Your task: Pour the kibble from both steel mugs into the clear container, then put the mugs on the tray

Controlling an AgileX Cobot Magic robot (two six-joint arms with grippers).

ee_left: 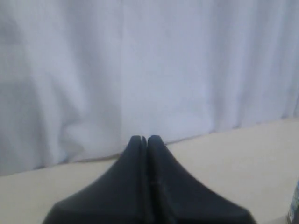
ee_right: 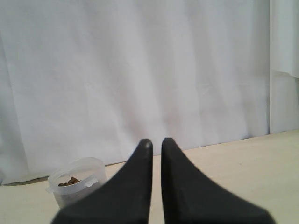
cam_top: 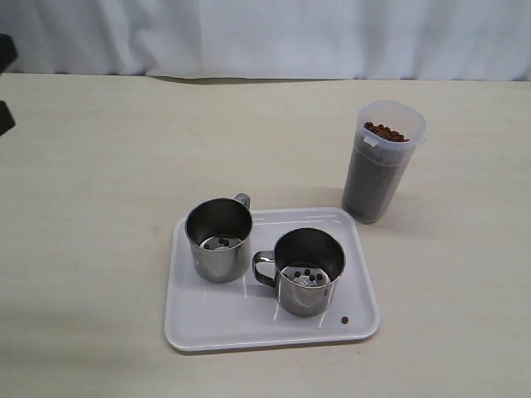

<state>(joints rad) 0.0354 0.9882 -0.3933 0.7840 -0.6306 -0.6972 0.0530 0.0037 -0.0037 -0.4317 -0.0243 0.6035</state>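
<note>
While both steel mugs stand upright on the tray (cam_top: 217,325), the clear container (cam_top: 383,166) stands off it, on the table (cam_top: 83,191) just past the tray's far-right corner. It is packed with kibble (cam_top: 387,131) almost to the rim. Left mug (cam_top: 218,240) is on the far-left part of the tray, handle pointing away toward the curtain (cam_top: 265,33). Right mug (cam_top: 308,271) is nearer the front and right of centre, handle aimed at the left mug and very close to its wall; can't tell if they touch. Each mug has a few pellets on its bottom, otherwise bare steel. One stray pellet (cam_top: 344,319) lies on the tray near its front-right corner, just beside the right mug. Left gripper (ee_left: 144,139) has its fingers pressed flat together, no gap, nothing between them, and points at the curtain above the table's far edge. Right gripper (ee_right: 156,142) is closed too, only a thin slit showing between the fingertips, nothing gripped. Its wrist view catches the container's rim with pellets visible inside, off to one side and well apart from the tips.
</note>
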